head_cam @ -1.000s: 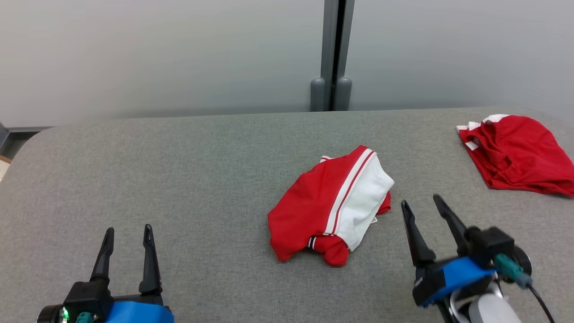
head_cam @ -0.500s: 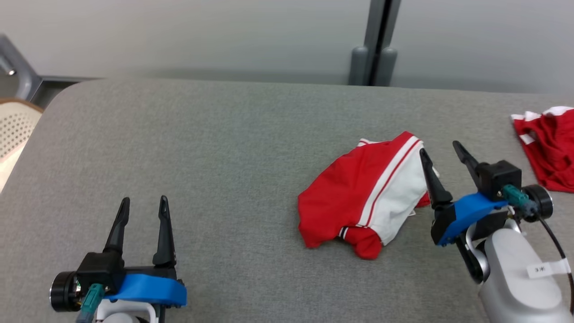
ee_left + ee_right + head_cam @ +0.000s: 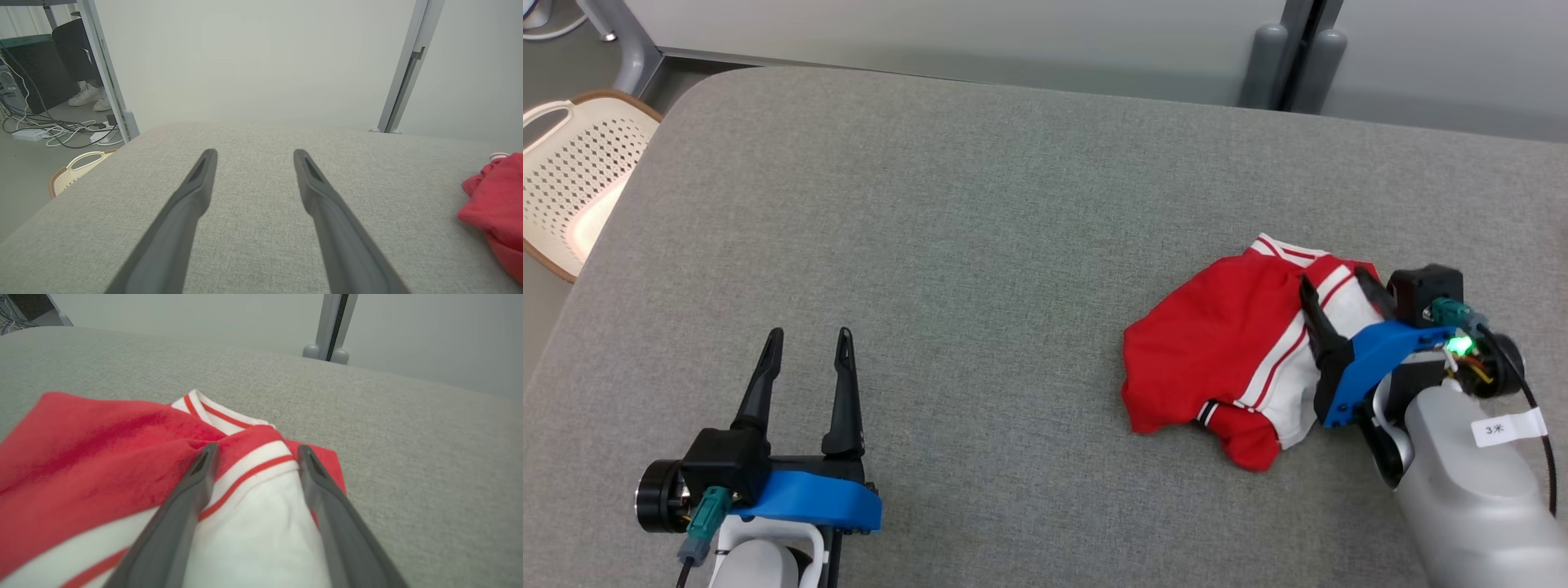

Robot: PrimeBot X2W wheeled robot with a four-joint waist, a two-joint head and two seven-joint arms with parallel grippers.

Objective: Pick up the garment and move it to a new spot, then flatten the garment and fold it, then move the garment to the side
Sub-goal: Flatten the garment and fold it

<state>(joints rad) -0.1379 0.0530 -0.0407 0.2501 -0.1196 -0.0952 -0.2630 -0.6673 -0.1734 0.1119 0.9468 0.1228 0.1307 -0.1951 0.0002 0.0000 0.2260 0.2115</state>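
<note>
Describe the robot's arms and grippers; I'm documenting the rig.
The left gripper and right gripper match: two long, dark, tapering fingers on a black block, a blue bracket, a teal plug, a pale grey forearm. The right forearm bears a white label and trails a black cable; a green light glows at its wrist.

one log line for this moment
phase: pre-grasp | right hand: open, astride white fold | left hand: open, over table | garment: crumpled, not lifted

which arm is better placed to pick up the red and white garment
Right. The right gripper is open astride the white panel of the garment; the left gripper hangs open over bare table, well apart from it.
</note>
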